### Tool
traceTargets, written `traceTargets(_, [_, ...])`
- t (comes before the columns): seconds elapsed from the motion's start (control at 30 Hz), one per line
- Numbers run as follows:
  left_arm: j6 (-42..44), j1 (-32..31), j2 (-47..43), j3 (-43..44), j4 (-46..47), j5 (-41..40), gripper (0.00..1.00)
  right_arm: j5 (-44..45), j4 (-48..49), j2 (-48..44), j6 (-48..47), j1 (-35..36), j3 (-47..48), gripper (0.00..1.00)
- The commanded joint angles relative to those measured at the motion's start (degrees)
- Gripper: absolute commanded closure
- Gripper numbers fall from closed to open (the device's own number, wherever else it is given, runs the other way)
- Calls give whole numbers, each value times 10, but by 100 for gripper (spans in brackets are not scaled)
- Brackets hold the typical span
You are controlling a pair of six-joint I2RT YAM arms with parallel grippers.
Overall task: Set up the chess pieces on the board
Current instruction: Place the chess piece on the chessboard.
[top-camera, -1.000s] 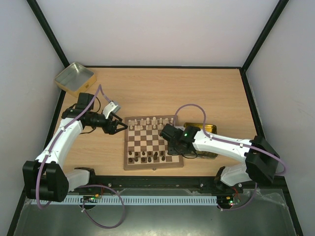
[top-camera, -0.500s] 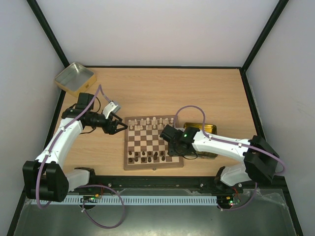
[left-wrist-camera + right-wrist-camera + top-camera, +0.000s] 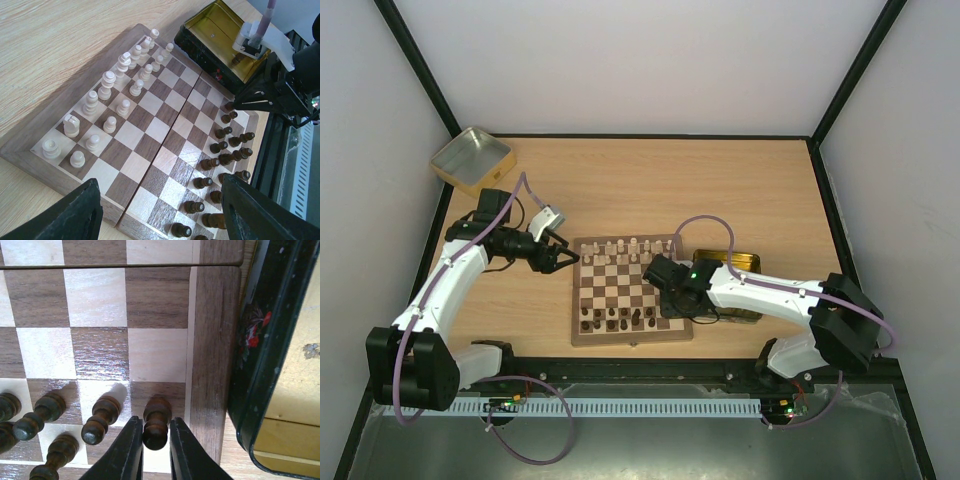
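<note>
Chess pieces of dark-brown turned wood (image 3: 100, 421) stand in the near rows. Our right gripper (image 3: 153, 424) opens over the last dark pawn (image 3: 157, 412), which is on the edge-file square. Just right of the pawn runs the plain border of the square checked wooden board (image 3: 210, 340). A black-sided gold metal tin (image 3: 260, 365) lies just beside that border, so we have little room there. Our left gripper (image 3: 160, 180) hangs spread wide by the board's left edge. Pale cream pieces (image 3: 620, 250) line the far rows. The light wooden table (image 3: 720, 180) lies open beyond, inside white walls (image 3: 620, 60).

Top camera looks down from behind; both wrist cameras closely share the board (image 3: 620, 285).
</note>
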Motion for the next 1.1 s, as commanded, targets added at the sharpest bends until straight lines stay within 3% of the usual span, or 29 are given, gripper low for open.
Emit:
traceTargets(0.0, [-1,-3,-3,-4,-4,8,34,9,-4,4,-3,5,-2,84])
traceTargets(0.3, [-1,-3,0,-3,-5,10,34,27,-18,0,1,5,11,80])
traceTargets(0.6, [0,-3,-2,-3,-5,9,34,93,-76,2,-3,5,80,80])
traceTargets(0.77, [-1,-3,-4,-4,-5,9,34,79,-71,9,-10,6,117,79])
traceTargets(1.07, [-1,-3,0,-3,-4,9,34,42,-61,48,7,89,190,79])
